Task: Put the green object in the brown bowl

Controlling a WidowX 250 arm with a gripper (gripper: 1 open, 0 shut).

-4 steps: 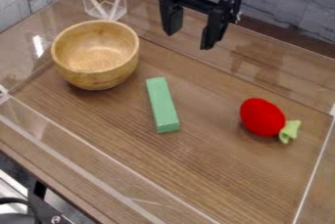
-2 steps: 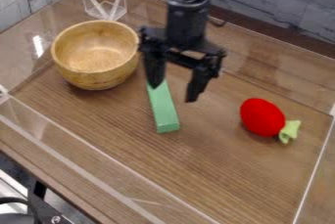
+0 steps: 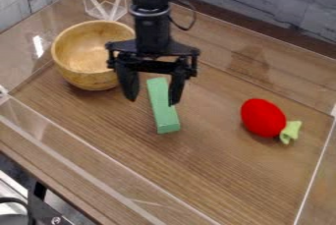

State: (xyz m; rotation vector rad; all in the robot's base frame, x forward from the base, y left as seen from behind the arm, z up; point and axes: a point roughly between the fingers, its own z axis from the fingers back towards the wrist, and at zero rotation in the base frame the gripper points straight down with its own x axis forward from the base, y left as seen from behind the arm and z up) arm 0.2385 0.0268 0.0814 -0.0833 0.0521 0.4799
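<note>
The black tool [image 3: 152,83] hangs released, its jaws spread either side of the flat light-green rectangular bar [image 3: 164,111], evidently lined up for a grasp. The bar lies on the wood-grain counter [image 3: 157,170], just beside the round light-brown wooden bowl [image 3: 94,54].

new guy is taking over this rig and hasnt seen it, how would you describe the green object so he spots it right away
Start at the round brown bowl at the back left of the wooden table. Just to its right the open gripper points down over the green object, a flat light-green bar lying on the wood. Unlike the red strawberry toy farther right, it is plain, straight-edged and all green.
</note>
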